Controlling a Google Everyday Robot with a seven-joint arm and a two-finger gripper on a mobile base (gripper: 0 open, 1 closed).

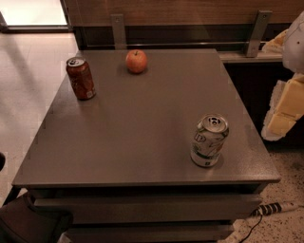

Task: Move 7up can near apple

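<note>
Camera view: gripper [285, 111] hangs beyond the counter's [142, 133] right edge; open or closed cannot be told.
7up can [209, 140] stands upright near the front right corner, well apart from the apple [136, 61] at the back edge; brown can [80, 78] near the back left corner.

Grey tabletop [142, 137] carries a reddish-brown can [80, 78], upright, near its far-left corner. Behind the far edge, a left metal bracket [118, 31] and a right metal bracket [257, 33] stand against the wood-panelled wall [180, 12]; drawer-like fronts [142, 207] sit below the near edge. White power strip [278, 208] with dark cord lies on the speckled floor [289, 185] at lower right; dark rounded object [28, 223] at lower left, partly cut off.
</note>
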